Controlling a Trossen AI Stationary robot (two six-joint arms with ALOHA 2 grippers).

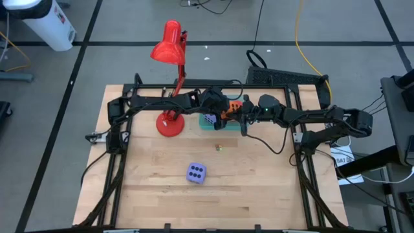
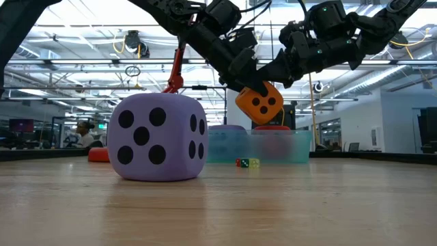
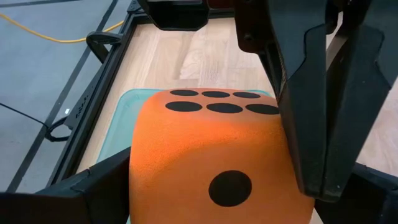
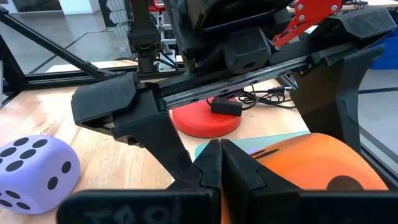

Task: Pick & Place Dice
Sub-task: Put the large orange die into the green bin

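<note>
Orange die point(image 3: 217, 162) | held in left claw point(image 3: 205, 186) | above teal bin point(image 1: 217, 124)

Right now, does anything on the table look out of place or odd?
Yes: two tiny dice, one red and one yellow-green, lie loose on the table beside the teal bin, dwarfed by the purple die. They look stray.

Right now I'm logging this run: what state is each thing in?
orange die: held above the bin, off the table
left gripper: wide open around the orange die
right gripper: shut, beside the die
purple die: resting on the table, untouched
teal bin: upright, dice inside
red lamp: standing
</note>
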